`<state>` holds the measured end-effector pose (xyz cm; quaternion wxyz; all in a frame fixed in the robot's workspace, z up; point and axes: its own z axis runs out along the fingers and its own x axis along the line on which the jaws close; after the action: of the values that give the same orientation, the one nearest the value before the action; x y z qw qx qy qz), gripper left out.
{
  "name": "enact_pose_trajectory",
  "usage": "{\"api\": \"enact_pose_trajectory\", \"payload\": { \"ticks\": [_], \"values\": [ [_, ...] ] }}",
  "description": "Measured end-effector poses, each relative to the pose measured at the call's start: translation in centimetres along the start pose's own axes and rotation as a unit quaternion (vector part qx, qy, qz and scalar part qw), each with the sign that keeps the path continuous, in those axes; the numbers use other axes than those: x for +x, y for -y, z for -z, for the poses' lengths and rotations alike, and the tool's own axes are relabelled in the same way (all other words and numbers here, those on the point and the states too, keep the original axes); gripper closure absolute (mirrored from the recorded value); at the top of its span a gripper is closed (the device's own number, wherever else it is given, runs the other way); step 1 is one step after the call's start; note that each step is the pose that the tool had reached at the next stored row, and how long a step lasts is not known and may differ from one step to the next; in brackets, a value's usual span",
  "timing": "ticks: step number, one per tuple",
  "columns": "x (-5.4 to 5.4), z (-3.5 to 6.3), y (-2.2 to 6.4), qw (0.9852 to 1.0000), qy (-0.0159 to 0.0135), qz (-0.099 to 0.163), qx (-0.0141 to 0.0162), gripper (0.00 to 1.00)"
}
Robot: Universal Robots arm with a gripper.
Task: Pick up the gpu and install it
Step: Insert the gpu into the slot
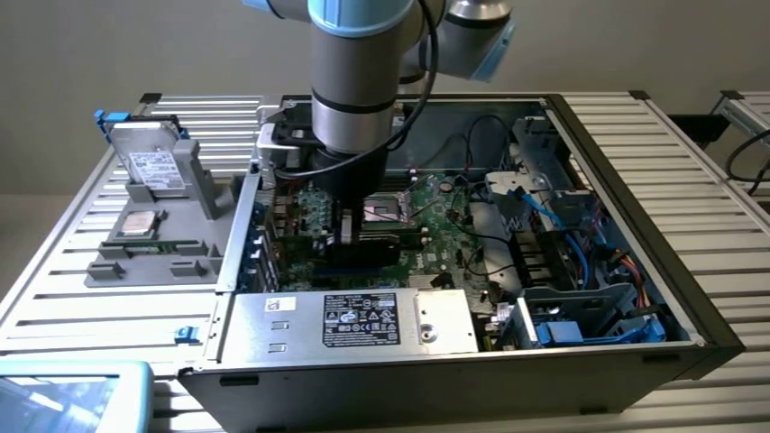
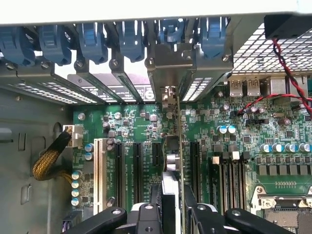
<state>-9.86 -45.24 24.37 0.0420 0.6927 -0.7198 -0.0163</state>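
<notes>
End effector point(image 2: 171, 217) grips gpu point(image 2: 170, 161) edge-on at mobo slots point(image 2: 138, 165).

Matt grey metal case point(image 1: 421, 392); blue plastic clips point(image 2: 92, 41); silvery gpu point(image 2: 170, 146) bracket point(image 2: 169, 61)

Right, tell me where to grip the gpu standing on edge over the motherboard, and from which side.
Take the gpu by its long edge away from the motherboard, pinching its two flat faces, coming straight in from the open side of the case. It stands on edge among the slots, so that edge looks most reachable. The gripper holds it so.
</notes>
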Motion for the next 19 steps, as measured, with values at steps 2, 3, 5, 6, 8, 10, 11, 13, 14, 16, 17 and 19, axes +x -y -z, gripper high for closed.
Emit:
{"api": "enact_pose_trajectory", "payload": {
  "ticks": [2, 3, 5, 6, 8, 10, 11, 13, 14, 16, 17, 19],
  "values": [
    [-0.04, -0.02, -0.01, 1.0000, 0.0001, 0.000, 0.0020, 0.72],
    [-0.04, -0.03, -0.02, 1.0000, 0.0001, 0.000, 0.0027, 0.72],
    [-0.05, -0.10, -0.06, 1.0000, 0.0000, 0.000, 0.0030, 0.72],
    [-0.05, -0.11, -0.09, 1.0000, 0.0000, 0.000, 0.0030, 0.72],
    [-0.05, -0.13, -0.14, 1.0000, 0.0000, 0.000, 0.0029, 0.72],
    [-0.04, -0.15, -0.15, 1.0000, -0.0001, 0.000, 0.0029, 0.72],
    [-0.05, -0.18, -0.15, 1.0000, 0.0000, 0.001, 0.0029, 0.72],
    [-0.06, -0.21, -0.16, 1.0000, 0.0000, 0.000, 0.0029, 0.72],
    [-0.06, -0.20, -0.16, 1.0000, 0.0000, 0.000, 0.0029, 0.72],
    [-0.06, -0.21, -0.15, 1.0000, 0.0000, 0.000, 0.0029, 0.72],
    [-0.06, -0.21, -0.15, 1.0000, 0.0000, 0.000, 0.0029, 0.72],
    [-0.08, -0.23, -0.15, 1.0000, 0.0000, 0.000, 0.0029, 0.72]
  ]
}}
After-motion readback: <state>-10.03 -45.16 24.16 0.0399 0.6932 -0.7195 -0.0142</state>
